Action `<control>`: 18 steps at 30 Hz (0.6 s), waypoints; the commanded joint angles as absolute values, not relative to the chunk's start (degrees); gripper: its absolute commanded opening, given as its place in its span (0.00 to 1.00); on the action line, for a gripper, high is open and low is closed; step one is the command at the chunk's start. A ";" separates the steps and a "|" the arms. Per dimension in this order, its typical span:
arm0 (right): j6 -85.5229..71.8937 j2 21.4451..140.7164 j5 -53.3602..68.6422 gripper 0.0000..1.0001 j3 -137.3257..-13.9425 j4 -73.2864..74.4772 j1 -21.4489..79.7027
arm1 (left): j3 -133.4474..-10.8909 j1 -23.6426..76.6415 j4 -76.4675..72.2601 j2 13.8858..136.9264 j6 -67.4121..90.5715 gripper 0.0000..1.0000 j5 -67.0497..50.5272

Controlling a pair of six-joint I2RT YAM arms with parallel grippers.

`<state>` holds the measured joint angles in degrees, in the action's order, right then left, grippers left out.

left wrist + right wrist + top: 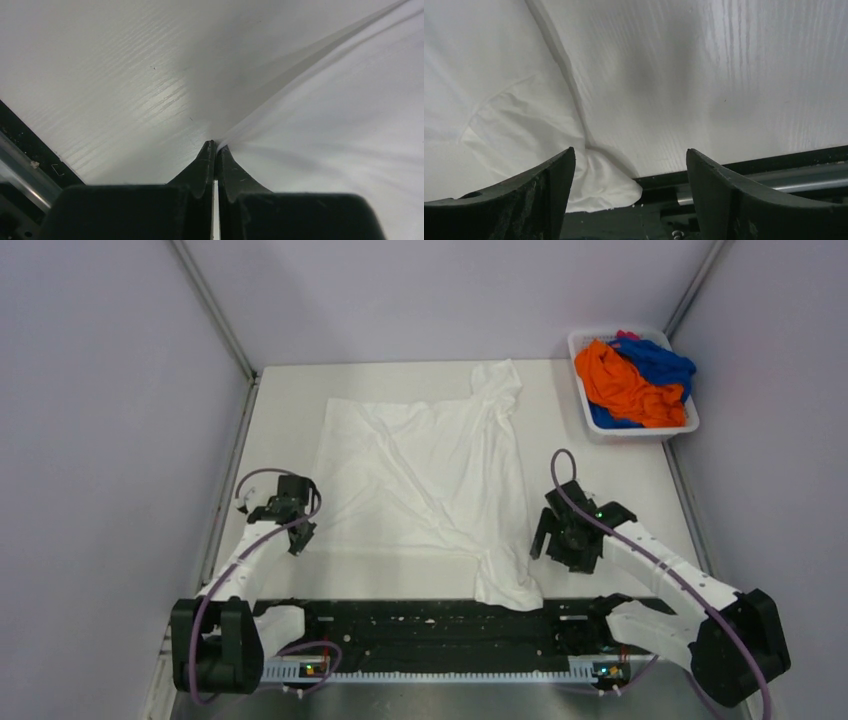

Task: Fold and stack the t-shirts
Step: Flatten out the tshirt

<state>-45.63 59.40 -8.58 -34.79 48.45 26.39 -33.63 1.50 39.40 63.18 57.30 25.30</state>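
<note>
Meanwhile the basket is holding bunched coloured shirts; the left pincer is pinching the white shirt, the right pincer gaping wide.

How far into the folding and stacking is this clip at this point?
Early. Done: the white t-shirt lies spread out, wrinkled and unfolded. In hand: the left tool pinches its left edge; the right tool is open beside its near right corner. Left: every fold, plus the orange shirt and blue shirt in the basket.

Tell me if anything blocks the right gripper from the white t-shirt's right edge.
Nothing visible does. The right gripper, open, hangs beside the white t-shirt; only table lies between them.
</note>
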 commanded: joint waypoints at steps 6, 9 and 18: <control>-41.05 55.94 17.14 0.64 -30.98 50.71 33.03 | -32.35 1.19 38.47 60.46 56.78 0.00 24.31; -40.14 56.94 17.08 0.62 -29.82 50.55 33.68 | -32.51 1.15 38.41 60.28 56.53 0.00 23.94; -39.79 60.81 13.95 0.55 -25.68 42.89 34.56 | -31.83 1.17 37.61 58.31 56.45 0.00 21.99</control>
<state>-40.45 59.29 15.70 -26.85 47.51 33.56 -32.32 1.48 38.98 60.10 56.86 22.76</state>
